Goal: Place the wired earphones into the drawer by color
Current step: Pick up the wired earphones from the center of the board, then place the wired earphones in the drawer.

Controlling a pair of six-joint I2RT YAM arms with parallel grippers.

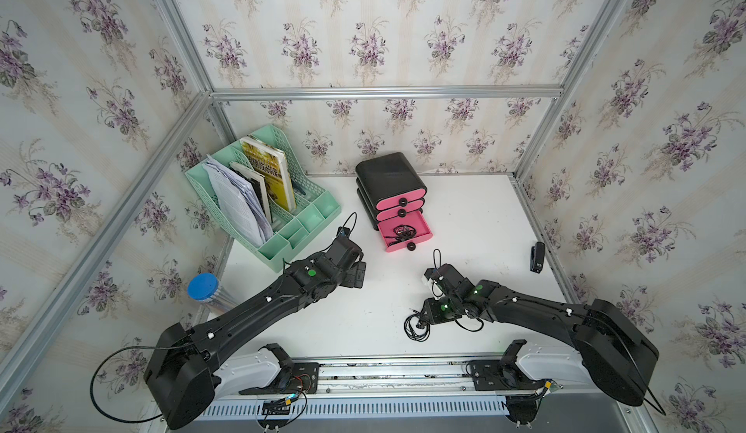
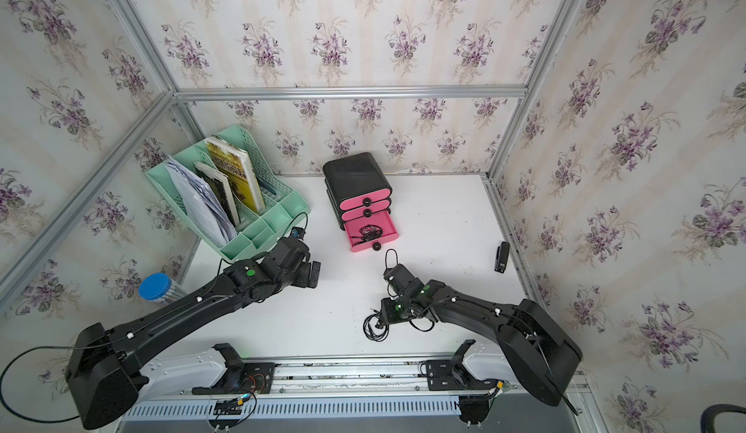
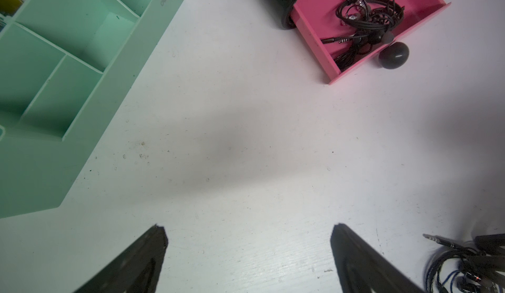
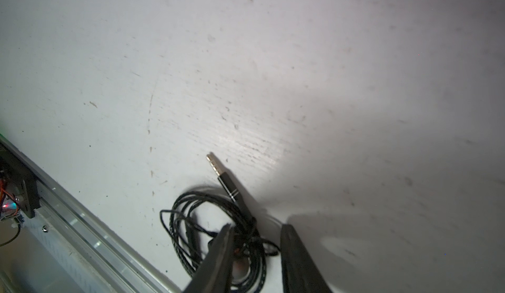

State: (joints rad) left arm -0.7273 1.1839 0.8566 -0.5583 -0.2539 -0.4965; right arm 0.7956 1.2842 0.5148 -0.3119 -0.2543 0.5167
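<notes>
Right gripper (image 4: 257,226) half-open, jaws straddling black earphones (image 4: 252,233) on table, 6 o'clock from open pink drawer (image 1: 422,219); nothing clamped yet. Risk: jaws pinch single strand, coil unravels, jack plug (image 4: 229,185) drags. Left gripper (image 3: 247,228) wide open, empty.

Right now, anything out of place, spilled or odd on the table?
Nothing spilled or damaged. One black earphones bundle lies loose on the table near the front edge, jack plug sticking out, with the right end effector straddling it. The bottom drawer stands open, another black set inside.
</notes>
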